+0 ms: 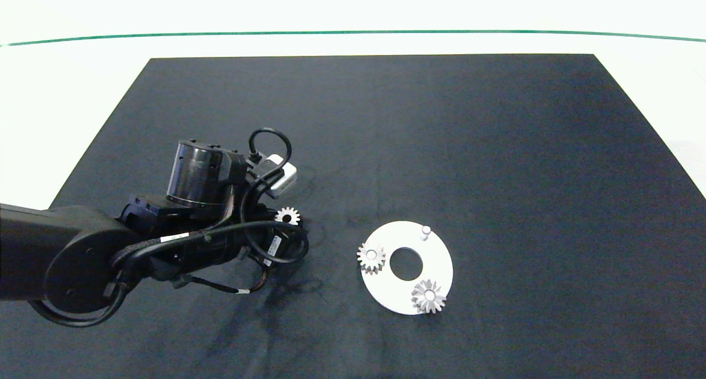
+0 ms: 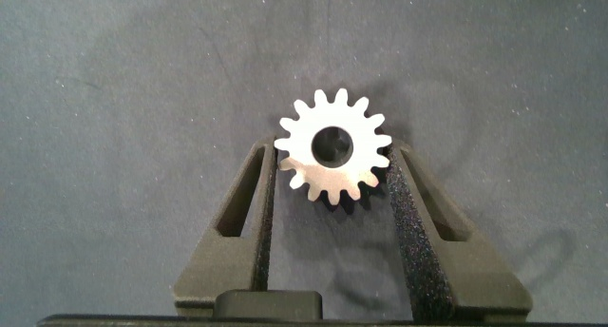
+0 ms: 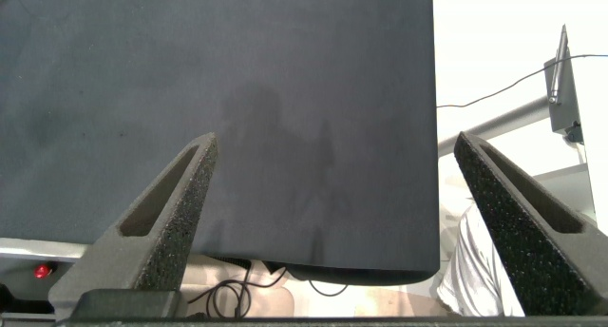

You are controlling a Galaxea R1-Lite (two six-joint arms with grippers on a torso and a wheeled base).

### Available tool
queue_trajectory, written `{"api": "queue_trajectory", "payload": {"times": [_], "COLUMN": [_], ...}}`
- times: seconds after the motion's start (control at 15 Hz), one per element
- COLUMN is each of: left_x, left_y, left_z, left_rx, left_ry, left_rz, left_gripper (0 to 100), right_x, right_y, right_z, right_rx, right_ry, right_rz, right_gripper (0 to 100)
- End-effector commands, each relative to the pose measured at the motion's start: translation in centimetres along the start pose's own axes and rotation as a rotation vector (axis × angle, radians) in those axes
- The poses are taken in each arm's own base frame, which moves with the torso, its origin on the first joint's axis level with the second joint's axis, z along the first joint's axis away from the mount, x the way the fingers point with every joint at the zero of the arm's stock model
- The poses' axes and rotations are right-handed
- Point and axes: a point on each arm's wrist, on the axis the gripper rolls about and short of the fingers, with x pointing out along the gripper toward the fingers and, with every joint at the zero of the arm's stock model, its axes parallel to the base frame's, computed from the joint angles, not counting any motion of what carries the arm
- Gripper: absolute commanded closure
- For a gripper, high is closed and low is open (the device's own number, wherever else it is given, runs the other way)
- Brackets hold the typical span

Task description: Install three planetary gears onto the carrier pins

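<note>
Head camera high above, looking down on the whole black mat (image 1: 386, 147), left wrist camera close over its fingers (image 2: 252, 213) and one gear (image 2: 333, 147), also seen from the head, right wrist camera off the worktop, facing the mat's edge (image 3: 285, 127)

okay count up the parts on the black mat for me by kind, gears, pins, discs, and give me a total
Planetary gears: 3 – one on the pin, one on the pin, one between the left gripper fingers.
Carrier pins: 3 – one still bare.
White disc: 1.
Total: 7.
</note>
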Motion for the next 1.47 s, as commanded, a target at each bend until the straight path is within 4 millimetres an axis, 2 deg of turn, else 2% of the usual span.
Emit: {"api": "queue_trajectory", "payload": {"times": [0.07,0.27,0.47,0.8,1.2,1.33,1.47], "left_x": [-1.4,-3.0,-3.8,-3.1,-1.3,-0.8,-0.6], "left_y": [-0.5,-1.9,-5.2,-10.0,-14.7,-15.7,-15.9], "left_z": [1.3,2.7,4.4,7.4,7.4,8.4,9.0], "left_rx": [0.011,0.034,0.064,0.101,0.167,0.167,0.167], "left_ry": [-0.067,-0.133,-0.175,-0.229,-0.202,-0.226,-0.229], "left_rz": [-0.007,-0.034,-0.061,-0.112,-0.179,-0.192,-0.191], "left_gripper": [100,100,100,100,100,100,100], "right_x": [0.0,0.0,0.0,0.0,0.0,-0.2,-0.4], "right_y": [0.0,0.0,0.0,0.0,-0.2,-0.3,-0.4], "right_z": [-0.1,0.0,0.0,0.0,0.1,0.3,0.5], "right_rx": [-0.003,-0.003,-0.003,-0.003,0.000,0.006,0.009], "right_ry": [0.005,0.005,0.003,0.003,-0.007,-0.019,-0.026], "right_rz": [-0.003,-0.003,-0.003,-0.003,0.006,0.004,0.004], "right_gripper": [0,0,0,0,0,0,0]}}
